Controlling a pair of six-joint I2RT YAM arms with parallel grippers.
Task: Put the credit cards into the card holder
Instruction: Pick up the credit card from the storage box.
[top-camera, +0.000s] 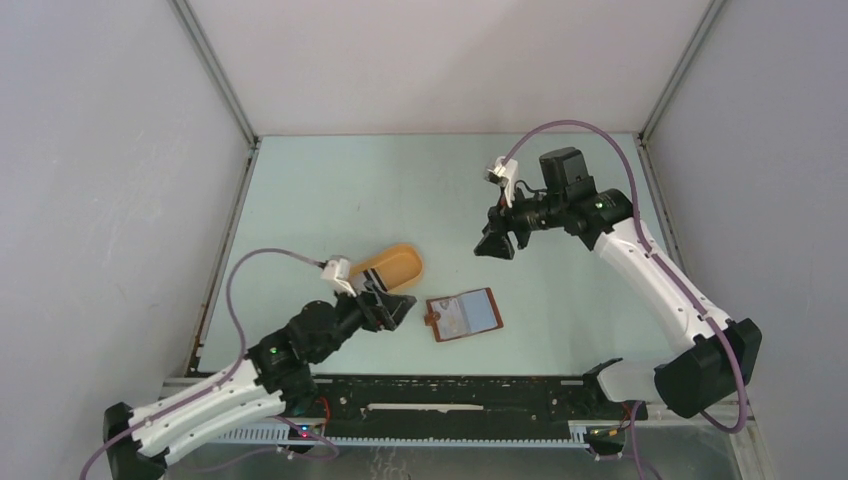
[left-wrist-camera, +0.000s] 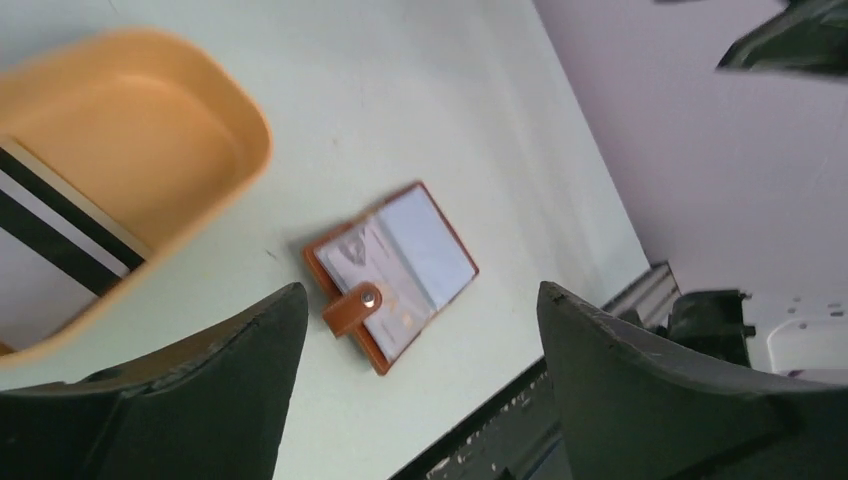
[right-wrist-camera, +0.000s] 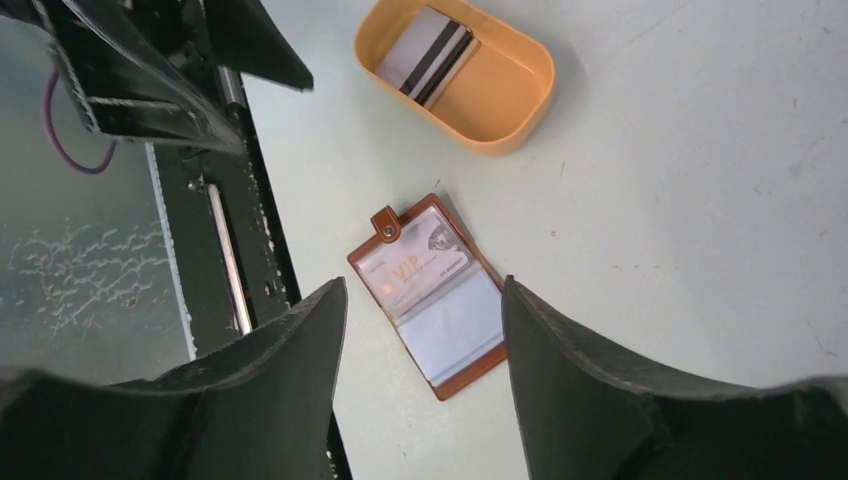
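The card holder (top-camera: 464, 315) lies open and flat on the table, pale inside, with its snap tab to the left. A card printed "VIP" (right-wrist-camera: 425, 265) sits in its left pocket. Striped black-and-white credit cards (right-wrist-camera: 428, 60) lie in the orange-yellow tray (top-camera: 410, 255). My left gripper (top-camera: 395, 310) hovers open between the tray and the holder, nothing between its fingers (left-wrist-camera: 250, 350). My right gripper (top-camera: 495, 245) hangs open above and behind the holder, also holding nothing. In the left wrist view the holder (left-wrist-camera: 400, 265) and the striped cards (left-wrist-camera: 60, 225) both show.
The tray's rim (left-wrist-camera: 250, 160) is just left of my left gripper. A black rail (top-camera: 450, 392) runs along the near table edge, close to the holder. Grey walls close in the left, right and back sides.
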